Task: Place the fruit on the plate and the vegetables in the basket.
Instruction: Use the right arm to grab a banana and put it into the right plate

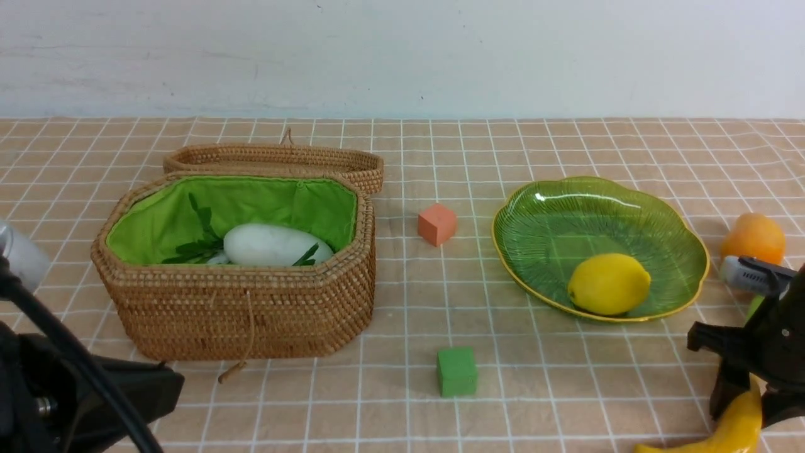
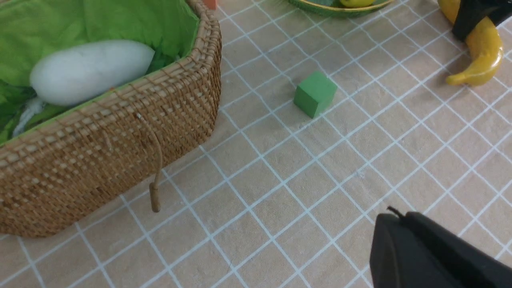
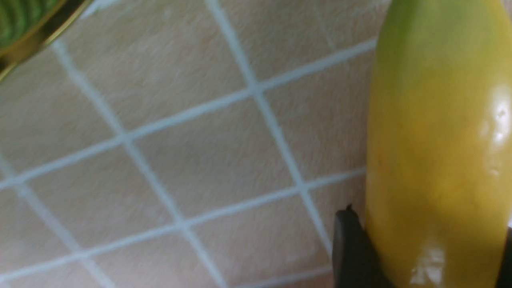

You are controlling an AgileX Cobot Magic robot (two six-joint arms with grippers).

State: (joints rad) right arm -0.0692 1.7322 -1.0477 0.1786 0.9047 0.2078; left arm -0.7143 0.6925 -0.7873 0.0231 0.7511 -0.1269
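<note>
Read the front view as a clock face, with twelve at the far wall. Your right pincer (image 1: pixel 748 402) is at about four o'clock, low at the near right edge, and it is clamped on the banana (image 1: pixel 736 434). In the right wrist view a black finger (image 3: pixel 352 252) presses against the banana's side, and a second one shows at the picture's edge on the other side. The banana lies on the worktop (image 1: pixel 566 377), outside the plate (image 1: pixel 547 220) and toward five o'clock from it.

The plate is at three o'clock, and the lemon (image 1: pixel 609 283) rests inside it near the rim closest to you. The orange oval fruit (image 1: pixel 753 237) lies on the cloth just beyond the plate's right edge.

The basket (image 1: pixel 239 314) stands at nine o'clock with its lid (image 1: pixel 277 160) folded back toward twelve. Inside it the white radish (image 1: pixel 270 245) lies on its side against the green lining, with dark green leaves (image 1: pixel 198 242) beside it.

Near the centre is a salmon-pink cube (image 1: pixel 437 224), and a green cube (image 1: pixel 457 371) sits toward six o'clock.

Your left pincer (image 2: pixel 396 228) is at seven o'clock, over bare cloth in front of the basket. Its jaws are together and hold nothing.
</note>
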